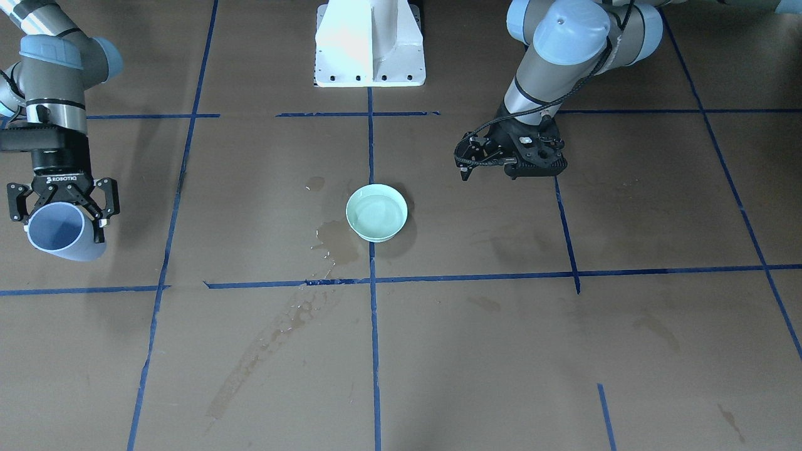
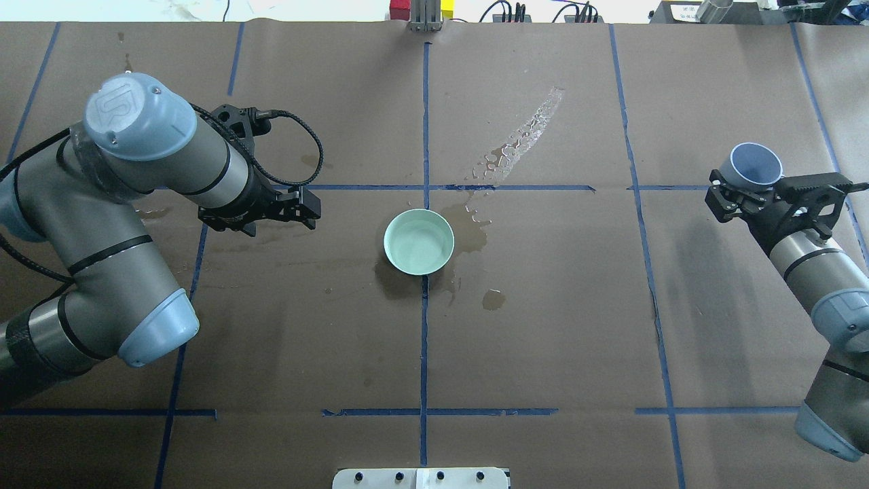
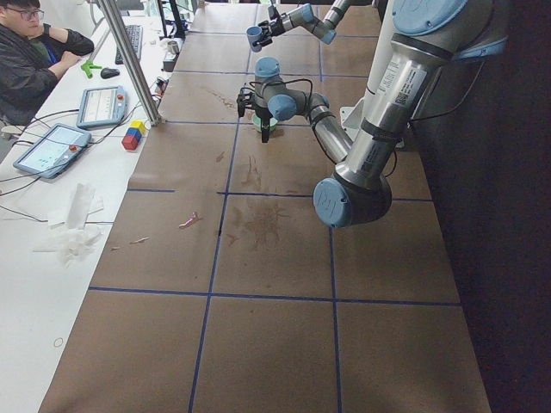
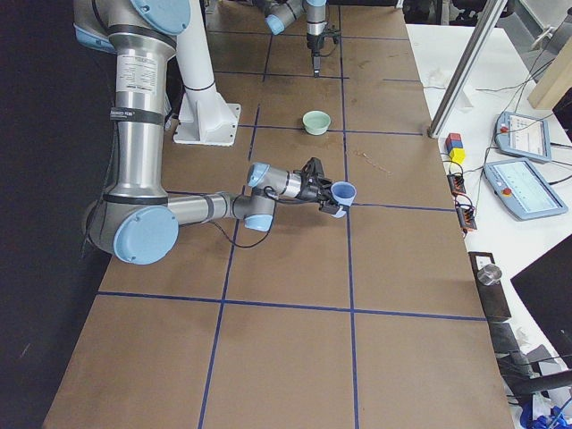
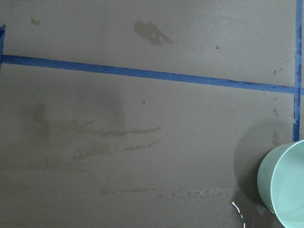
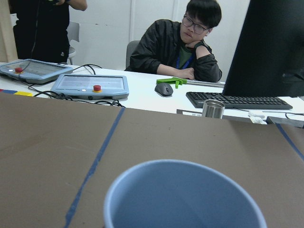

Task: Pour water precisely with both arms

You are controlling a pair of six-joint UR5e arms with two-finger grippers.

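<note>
A mint-green bowl [image 1: 376,212] stands at the table's middle and also shows in the overhead view [image 2: 419,241] and the left wrist view [image 5: 285,187]. No water shows inside it. My right gripper [image 1: 61,216] is shut on a pale blue cup [image 1: 59,233], held above the table far to my right and tipped with its mouth toward the operators' side. I see no water in the cup's inside [image 6: 185,199]. My left gripper [image 2: 309,207] hangs empty over the table beside the bowl, about a bowl's width away, and looks open.
Spilled water [image 1: 338,241] lies beside the bowl, and a wet streak [image 2: 519,139] runs toward the far edge. Blue tape lines grid the brown table. The white pedestal [image 1: 369,44] stands at my base. Beyond the far edge, operators sit at a bench with tablets and a steel cup [image 6: 213,109].
</note>
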